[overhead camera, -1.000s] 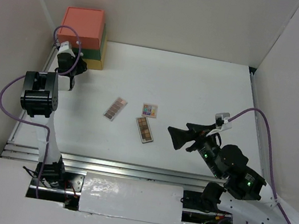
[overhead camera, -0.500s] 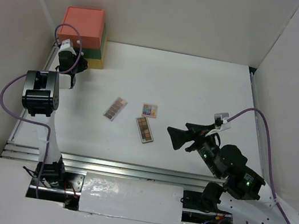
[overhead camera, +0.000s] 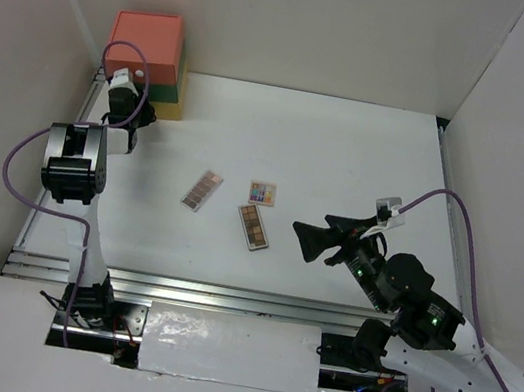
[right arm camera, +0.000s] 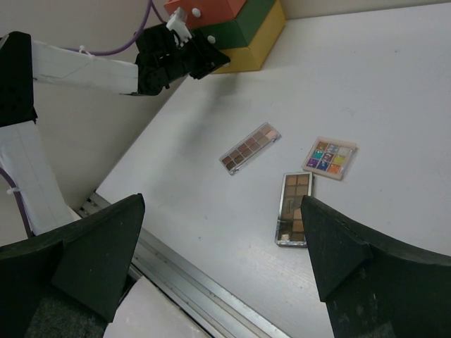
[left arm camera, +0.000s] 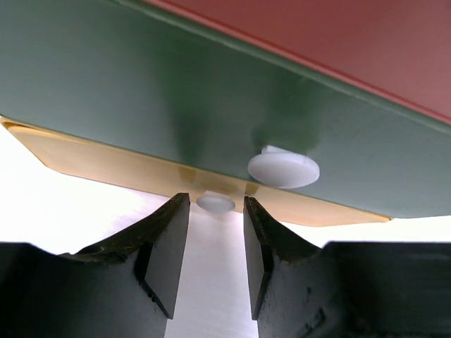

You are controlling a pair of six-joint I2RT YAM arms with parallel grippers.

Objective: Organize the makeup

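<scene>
left claw (left arm camera: pixel 215 199) half-open, straddling a small round white plastic knob (left arm camera: pixel 215 204); right claw (right arm camera: pixel 221 199) gaping wide, three flat rectangular palettes (right arm camera: pixel 251 148) (right arm camera: pixel 331 157) (right arm camera: pixel 294 209) ahead

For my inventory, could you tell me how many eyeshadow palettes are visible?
3: pinkish palette on the left, multicolour palette to its right, brown palette below it in the top view. Others may be hidden.

Right hand (right arm camera: pixel 222 204) hangs over a white desk (right arm camera: pixel 394 91), its two dark fingers (right arm camera: pixel 91 246) spread wide. Three eyeshadow palettes lie between them: a pinkish palette (right arm camera: pixel 250 148) alone to the left, a multicolour palette (right arm camera: pixel 330 158), and a brown palette (right arm camera: pixel 294 208) just beside it. At the far corner, the left hand (right arm camera: pixel 201 60) is up at the coral, green and yellow drawer box (right arm camera: pixel 243 28).
</scene>
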